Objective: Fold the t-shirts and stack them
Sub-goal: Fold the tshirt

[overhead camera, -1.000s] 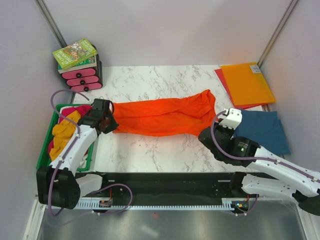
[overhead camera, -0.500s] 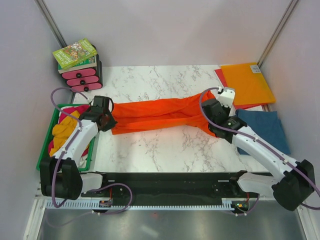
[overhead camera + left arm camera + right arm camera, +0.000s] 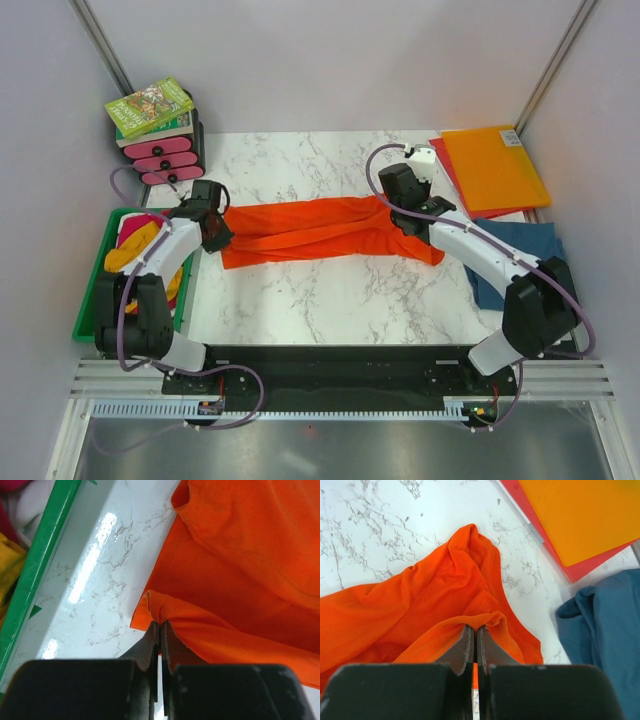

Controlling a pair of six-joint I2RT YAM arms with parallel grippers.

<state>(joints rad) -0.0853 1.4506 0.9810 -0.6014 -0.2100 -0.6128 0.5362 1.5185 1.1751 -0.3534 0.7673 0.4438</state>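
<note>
Change: right claw point(image 3: 403, 208) has swung to the far side w/ its end of the orange t-shirt point(image 3: 310, 228); left claw point(image 3: 218, 236) barely moved.
Claws: both pinched tight on tee edge folds.
Tee: pulled into a long band betw. claws, on the table point(image 3: 330, 300).
Meaning: prob. straightening before the 1st fold.
Around: teal t-shirt point(image 3: 545, 240) right of the right claw, orange folder point(image 3: 495, 165) beyond it; green bin point(image 3: 92, 295) left of the left claw.
In the way: nothing on the band; teal tee is close.

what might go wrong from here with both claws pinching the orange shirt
1. The left claw and right claw each pinch only a thin fold of the orange t-shirt; pulling it taut may slip an edge free.
2. The shirt lies bunched and creased, not flat, so a fold may come out crooked.
3. The right arm reaches over the teal t-shirt and may drag it.
</note>
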